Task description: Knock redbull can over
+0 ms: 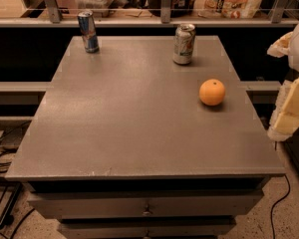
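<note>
Tabletop [129, 133] — redbull can [88, 31] upright, far-left corner; end effector [291, 108] likely right edge.

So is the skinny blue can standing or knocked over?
Upright: the redbull can stands on its base, top up. The pincer hangs far right.

The slim, tall blue and silver metal can [88, 31] with a silver top stands upright on the grey bench [129, 128], near its far left corner. It is well apart from the tool [290, 111], which hangs off the bench's right side, and lies far to that tool's left.
</note>
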`<move>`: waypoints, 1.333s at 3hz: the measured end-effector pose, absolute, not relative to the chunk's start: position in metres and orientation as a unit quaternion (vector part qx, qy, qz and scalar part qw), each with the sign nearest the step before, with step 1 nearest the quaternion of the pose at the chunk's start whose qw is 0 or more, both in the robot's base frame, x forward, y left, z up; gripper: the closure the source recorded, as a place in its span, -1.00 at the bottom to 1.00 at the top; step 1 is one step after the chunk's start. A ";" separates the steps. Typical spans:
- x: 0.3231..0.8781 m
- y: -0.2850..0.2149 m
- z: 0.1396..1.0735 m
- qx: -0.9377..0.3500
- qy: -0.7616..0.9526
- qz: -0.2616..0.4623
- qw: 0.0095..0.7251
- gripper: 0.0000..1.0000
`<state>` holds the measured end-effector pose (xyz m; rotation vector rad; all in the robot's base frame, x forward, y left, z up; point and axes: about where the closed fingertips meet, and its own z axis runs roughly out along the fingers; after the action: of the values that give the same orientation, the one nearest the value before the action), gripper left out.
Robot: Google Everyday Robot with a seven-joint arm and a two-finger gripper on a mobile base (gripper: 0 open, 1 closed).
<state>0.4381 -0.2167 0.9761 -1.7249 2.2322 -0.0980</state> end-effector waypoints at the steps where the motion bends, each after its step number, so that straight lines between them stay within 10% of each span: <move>1: 0.438 -0.217 0.976 -0.603 0.781 -0.034 0.159 -1.00; 4: 0.477 -0.169 0.990 -0.562 0.757 0.101 0.318 -1.00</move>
<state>0.4772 -0.1687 0.9902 -1.4791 1.9913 0.2657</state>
